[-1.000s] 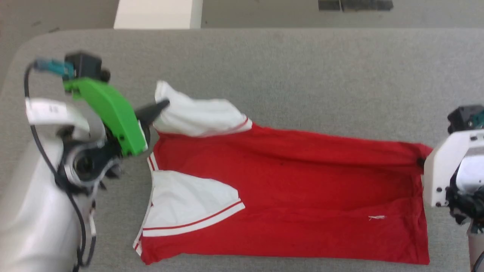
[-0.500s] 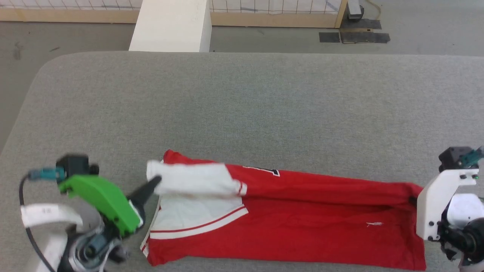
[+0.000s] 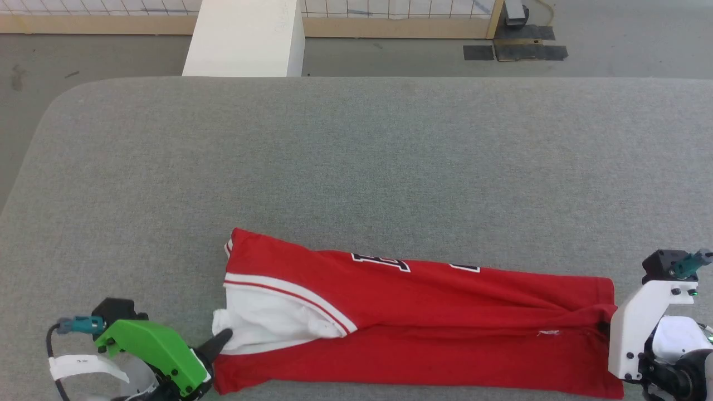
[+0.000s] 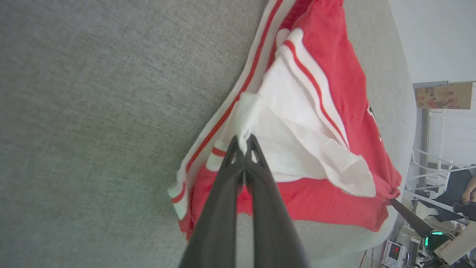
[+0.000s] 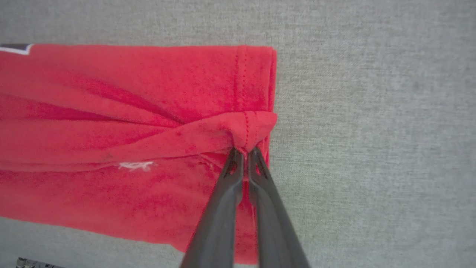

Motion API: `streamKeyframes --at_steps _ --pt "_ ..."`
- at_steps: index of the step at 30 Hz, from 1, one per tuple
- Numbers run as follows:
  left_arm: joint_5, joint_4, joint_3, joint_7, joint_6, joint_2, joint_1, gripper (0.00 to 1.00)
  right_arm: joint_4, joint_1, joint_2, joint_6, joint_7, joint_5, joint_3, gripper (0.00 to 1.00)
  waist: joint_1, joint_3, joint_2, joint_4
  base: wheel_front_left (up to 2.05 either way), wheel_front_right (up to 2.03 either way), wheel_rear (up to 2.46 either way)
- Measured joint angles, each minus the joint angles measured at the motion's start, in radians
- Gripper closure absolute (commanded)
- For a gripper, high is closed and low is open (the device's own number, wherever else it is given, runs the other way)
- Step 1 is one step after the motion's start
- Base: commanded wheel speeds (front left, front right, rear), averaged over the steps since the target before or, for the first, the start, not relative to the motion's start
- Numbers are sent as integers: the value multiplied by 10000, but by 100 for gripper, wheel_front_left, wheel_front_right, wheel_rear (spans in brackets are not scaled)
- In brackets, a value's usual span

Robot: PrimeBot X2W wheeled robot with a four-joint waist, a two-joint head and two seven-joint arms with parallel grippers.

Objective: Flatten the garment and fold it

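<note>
So here's where we're at with the fold. The garment [image 3: 423,334] lies on the grey desk [image 3: 356,156], stretched between the two sets of jaws and doubled lengthwise into a long red strip. The left jaws are squeezed together on the edge of the white sleeve [image 4: 282,149], which bunches up right at their tips. The right jaws are pinched tight on a gathered corner of the red hem [image 5: 249,126] at the opposite end. Both have cloth in them.

Why hold it like that? Our guess is that one pinch at each end lets the top layer travel across as a single sheet, and the pull between the jaws stops the strip sagging in the middle. The wrinkles fanning out from the right jaws fit that, since the cloth looks taut there. We'd say the lengthwise fold is about laid down and letting go comes next. The sleeve just beyond the left jaws looks crumpled, though, and may want smoothing first.

Stuff we can't make out:
- The black lettering [image 3: 384,262] is mostly tucked under the fold, with only slivers peeking out.
- From the head camera, the right jaws' tips sit behind their white bracket [image 3: 635,328], and the left ones poke out of a green housing [image 3: 150,351].
- How many layers each pinch has caught, no idea.
- Same for whether the second sleeve lies flat underneath.
</note>
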Motion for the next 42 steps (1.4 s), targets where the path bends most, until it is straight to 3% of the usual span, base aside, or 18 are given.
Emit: streamKeyframes --at_steps 3,4,5,6,13,19,24,26,31,35,42 --pt "0 222 -58 0 33 -48 0 100 109 8 21 0 -115 2 -10 100 0 -3 0 -23 0 0 0" --pt "12 286 -73 0 36 -59 -2 77 119 8 35 0 -201 2 -10 65 0 -11 0 -37 0 0 0" --pt "31 337 -107 2 42 -56 -3 31 144 11 36 0 -257 0 -4 0 0 -28 0 -47 0 0 0" --pt "44 374 -115 -2 42 -56 -3 0 167 12 36 0 -290 0 -2 0 0 -49 0 -52 0 0 0" --pt "560 476 -130 4 416 403 6 0 -274 366 -128 0 -439 399 -157 0 0 -416 0 -48 0 0 0" --pt "1200 -368 272 -418 742 1129 -33 0 -1507 759 -591 0 422 1141 -706 0 0 -668 0 -2 0 0 0" --pt "3010 -1003 757 -2945 73 1674 -867 0 -1918 745 -1243 0 848 1791 -905 0 0 -454 0 21 0 0 0" --pt "3714 -1070 788 -4247 -397 1676 -1282 0 -1916 626 -1446 0 853 2207 -794 0 0 -300 0 25 0 0 0" --pt "5043 -650 635 -6776 -1034 1438 -1762 0 -1599 418 -1914 0 813 2784 -230 0 0 121 0 52 0 0 0" --pt "5680 -284 606 -7371 -1331 1168 -1895 0 -1135 418 -1939 0 600 2955 92 0 0 447 0 74 0 0 0" --pt "6489 -215 1099 -7455 -1787 483 -1954 0 -529 415 -1816 0 -58 3108 840 0 0 838 0 83 0 0 0"
